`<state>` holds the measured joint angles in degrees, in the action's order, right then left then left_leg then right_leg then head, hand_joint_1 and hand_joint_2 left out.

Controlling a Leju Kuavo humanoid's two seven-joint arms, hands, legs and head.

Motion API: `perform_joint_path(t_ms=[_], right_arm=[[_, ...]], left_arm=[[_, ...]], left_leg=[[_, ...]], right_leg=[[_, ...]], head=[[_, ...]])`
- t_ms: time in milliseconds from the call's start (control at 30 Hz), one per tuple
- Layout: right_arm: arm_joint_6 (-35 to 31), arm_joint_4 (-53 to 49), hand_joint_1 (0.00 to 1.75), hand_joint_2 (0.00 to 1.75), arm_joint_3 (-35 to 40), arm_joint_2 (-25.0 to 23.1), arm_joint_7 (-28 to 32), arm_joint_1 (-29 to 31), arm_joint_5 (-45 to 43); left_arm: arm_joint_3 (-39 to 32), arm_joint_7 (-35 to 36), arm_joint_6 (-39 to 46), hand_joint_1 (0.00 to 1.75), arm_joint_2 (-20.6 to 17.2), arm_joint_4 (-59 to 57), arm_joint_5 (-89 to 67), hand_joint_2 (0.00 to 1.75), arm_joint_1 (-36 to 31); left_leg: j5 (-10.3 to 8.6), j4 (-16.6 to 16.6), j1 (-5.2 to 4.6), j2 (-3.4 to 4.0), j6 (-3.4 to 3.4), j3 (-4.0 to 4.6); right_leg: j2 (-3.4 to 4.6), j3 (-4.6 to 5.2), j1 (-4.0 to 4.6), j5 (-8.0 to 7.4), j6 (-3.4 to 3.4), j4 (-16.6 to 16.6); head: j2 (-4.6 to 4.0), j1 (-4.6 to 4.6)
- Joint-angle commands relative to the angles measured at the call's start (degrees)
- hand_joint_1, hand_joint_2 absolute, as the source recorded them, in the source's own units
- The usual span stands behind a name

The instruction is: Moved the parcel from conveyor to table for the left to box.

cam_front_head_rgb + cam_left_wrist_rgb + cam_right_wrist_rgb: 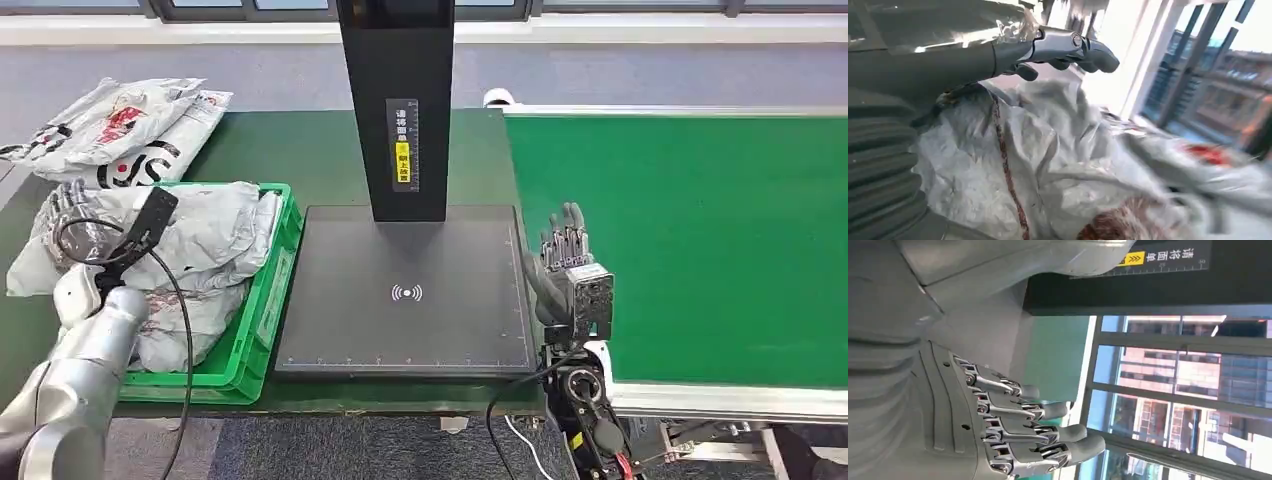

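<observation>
Over crate (262, 310): left hand (68, 205) (empty)

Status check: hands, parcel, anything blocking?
Right hand open, empty, at the conveyor edge. Left hand over parcels in the green crate; grasp unclear. Conveyor and scanner plate bare.

A black scanner plate (405, 290) lies on the dark green worktop (300, 150), with a black post (400, 100) standing at its 12 o'clock edge and bearing a yellow label (403, 155). Grey carpet (350, 450) runs along 6 o'clock, windows (1188, 385) beyond.
</observation>
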<state>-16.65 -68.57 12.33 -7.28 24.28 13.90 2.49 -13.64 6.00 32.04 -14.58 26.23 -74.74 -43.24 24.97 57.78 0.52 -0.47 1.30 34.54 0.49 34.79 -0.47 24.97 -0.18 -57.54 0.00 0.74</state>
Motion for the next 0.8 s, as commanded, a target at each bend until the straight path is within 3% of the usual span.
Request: perform_joint_path(t_ms=[33, 67, 100, 167, 433, 500, 633, 767, 800], right_arm=[[-0.69, 1.83, 0.00, 1.75, -0.14, 2.05, 0.56, 1.42, -1.66], [-0.99, 2.31, 0.00, 1.75, 0.39, 2.14, 0.97, 1.88, -1.65], [-1.17, 3.01, 0.00, 1.75, 0.80, 2.11, 1.20, 2.74, -1.51], [-1.47, 4.60, 0.00, 1.75, 1.37, 1.78, 1.24, 4.55, -1.52], [-1.46, 4.98, 0.00, 1.75, 1.48, 1.71, 1.22, 4.76, -1.50], [-0.90, 6.42, 0.00, 1.75, 2.09, 2.09, 1.23, 5.87, -1.86], [0.34, 9.59, 0.00, 1.75, 2.30, 1.74, 0.50, 8.08, -2.47], [0.68, 12.49, 0.00, 1.75, 2.22, 1.36, 1.52, 10.11, -2.00], [0.79, 13.30, 0.00, 1.75, 2.52, 1.36, 1.72, 10.90, -1.64]], left_arm=[[-9.89, -25.89, 3.87, 0.00, 5.61, 2.78, 32.65, 0.00, -4.74], [-10.14, -32.03, 4.14, 0.00, 6.75, 6.06, 40.12, 0.00, -4.32], [-8.85, -33.44, 5.15, 0.00, 6.86, 6.67, 41.74, 0.00, -4.25], [-5.90, -33.47, 5.22, 0.00, 7.53, 8.39, 43.42, 0.00, -3.81], [-5.55, -33.38, 5.62, 0.00, 7.84, 8.34, 43.40, 0.00, -3.68], [-2.03, -31.76, 1.22, 0.00, 8.03, 8.11, 44.74, 0.00, -3.71], [2.93, -27.33, 1.95, 0.00, 9.85, 7.96, 41.17, 0.00, -3.54], [5.69, -29.02, -4.59, 0.00, 11.93, 10.65, 46.04, 0.00, -1.83], [6.50, -31.29, -8.20, 0.00, 13.27, 12.19, 49.11, 1.75, -0.60]], left_leg=[[-0.01, 0.03, 0.06, -0.18, -0.05, 0.05], [-0.02, -0.01, 0.06, -0.23, -0.06, 0.00], [-0.02, -0.04, 0.05, -0.22, -0.08, -0.04], [-0.01, -0.04, 0.04, -0.16, -0.07, -0.05], [-0.02, -0.02, 0.04, -0.09, -0.05, -0.02], [-0.02, -0.07, 0.02, -0.06, -0.07, -0.06], [-0.04, 0.00, 0.02, -0.21, -0.05, 0.01], [-0.02, 0.00, 0.02, -0.12, -0.05, -0.02], [-0.01, 0.00, 0.02, -0.08, -0.05, -0.01]], right_leg=[[-0.28, -0.07, 0.08, 0.03, 0.02, 0.05], [-0.34, -0.14, 0.08, 0.04, 0.03, 0.10], [-0.35, -0.17, 0.08, 0.04, 0.04, 0.11], [-0.29, -0.15, 0.06, 0.04, 0.03, 0.11], [-0.19, -0.13, 0.06, 0.00, 0.02, 0.08], [-0.19, -0.16, 0.05, 0.00, 0.02, 0.11], [-0.30, -0.11, 0.03, 0.01, 0.01, 0.04], [-0.20, -0.11, 0.04, -0.01, 0.02, 0.05], [-0.16, -0.10, 0.04, -0.02, 0.02, 0.06]], head=[[0.00, 0.00], [0.00, 0.00], [0.00, 0.00], [0.00, 0.00], [-0.02, 0.00], [-0.02, 0.00], [0.00, 0.00], [0.00, 0.00], [-0.02, 0.00]])
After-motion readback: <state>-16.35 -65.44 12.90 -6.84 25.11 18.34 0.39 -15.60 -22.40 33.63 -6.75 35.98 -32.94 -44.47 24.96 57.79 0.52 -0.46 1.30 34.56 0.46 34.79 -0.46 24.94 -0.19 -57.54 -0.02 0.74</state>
